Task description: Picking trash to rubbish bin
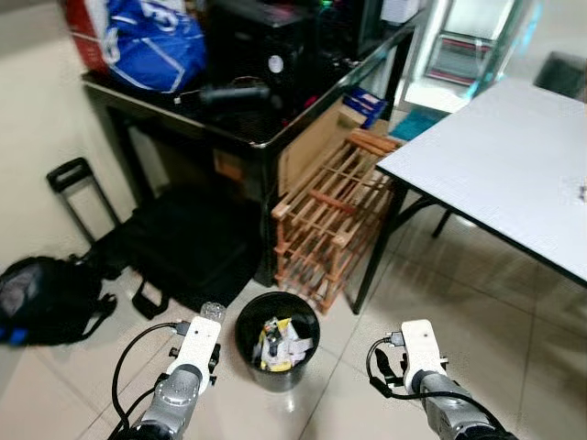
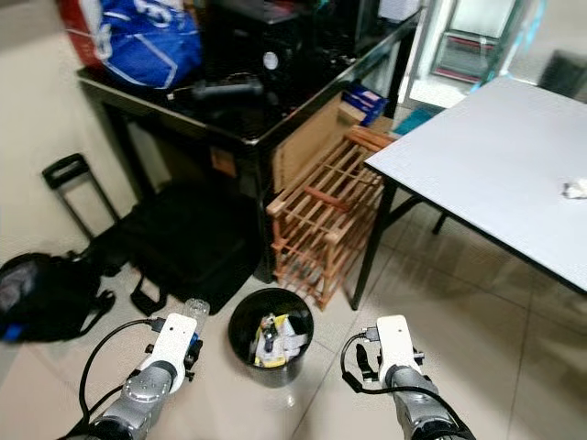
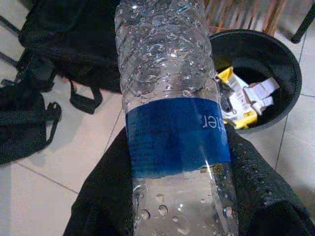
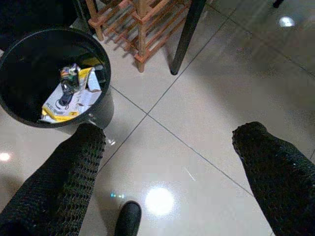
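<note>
We see a clear plastic water bottle with a blue label, beaded with droplets, clamped between the two black fingers of the left pincer. In the left wrist view its long axis runs up the middle of the frame, along the fingers, and the far end points out past the fingertips toward the black bag on the floor. In the left eye view that end pokes out just above the pincer, low and left of centre.

Just beside the bottle, to the right of the left pincer, stands the round black rubbish bin on the tiled floor. Inside it lies crumpled yellow and white packaging. The bottle is outside the rim, beside the bin and not over it.

The right pincer hangs in the lower right of the left eye view, on the other side of the bin, with its fingers spread wide apart and nothing between them; below it we see bare tile and a bright light reflection.

Behind the bin, a slatted wooden rack leans beside a dark desk loaded with black equipment and a blue bag. A black case sits under that desk, with a black backpack at far left. A white desk fills the upper right.
</note>
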Controlling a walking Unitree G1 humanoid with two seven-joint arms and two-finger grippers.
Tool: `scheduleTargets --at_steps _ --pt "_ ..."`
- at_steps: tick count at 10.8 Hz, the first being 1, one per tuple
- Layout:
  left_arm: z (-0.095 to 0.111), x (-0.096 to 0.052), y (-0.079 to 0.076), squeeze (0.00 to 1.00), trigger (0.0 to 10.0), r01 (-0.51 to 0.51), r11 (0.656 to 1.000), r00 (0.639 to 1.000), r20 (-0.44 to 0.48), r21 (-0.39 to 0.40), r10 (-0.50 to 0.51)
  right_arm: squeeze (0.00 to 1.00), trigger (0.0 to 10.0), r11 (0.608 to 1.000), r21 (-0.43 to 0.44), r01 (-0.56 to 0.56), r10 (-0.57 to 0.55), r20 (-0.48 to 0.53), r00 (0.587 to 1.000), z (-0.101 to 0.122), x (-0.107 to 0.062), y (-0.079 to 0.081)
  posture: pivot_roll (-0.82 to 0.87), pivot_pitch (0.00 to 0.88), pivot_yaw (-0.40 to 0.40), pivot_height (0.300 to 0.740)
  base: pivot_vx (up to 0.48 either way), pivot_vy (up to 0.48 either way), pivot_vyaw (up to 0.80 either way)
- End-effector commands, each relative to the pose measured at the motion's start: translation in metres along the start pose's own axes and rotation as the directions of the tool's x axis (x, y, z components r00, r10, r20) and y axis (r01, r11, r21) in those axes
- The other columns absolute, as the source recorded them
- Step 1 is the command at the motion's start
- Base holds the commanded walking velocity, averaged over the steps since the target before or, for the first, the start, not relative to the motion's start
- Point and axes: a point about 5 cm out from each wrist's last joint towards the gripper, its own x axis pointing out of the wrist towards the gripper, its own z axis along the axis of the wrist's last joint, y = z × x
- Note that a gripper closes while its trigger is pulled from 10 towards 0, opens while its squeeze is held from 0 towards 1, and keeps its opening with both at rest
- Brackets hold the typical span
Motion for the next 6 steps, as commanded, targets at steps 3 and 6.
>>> scheduleTargets --at_steps 3,6 --pt "-0.0008 0.0002 0.0003 0.0 10.0 0.002 1.0 1.0 -0.012 0.004 -0.002 0.0 10.0 1.0 -0.01 -0.01 0.01 0.009 1.0 0.0057 0.0019 0.0022 -0.03 0.039 0.017 0.74 0.316 0.0 0.0" --pt "-0.0002 0.0005 0.0014 0.0 10.0 0.0 1.0 1.0 -0.012 0.005 0.0 0.0 10.0 1.0 -0.015 -0.013 0.013 0.015 1.0 0.0075 0.0023 0.0028 -0.02 0.045 0.016 0.74 0.338 0.0 0.0"
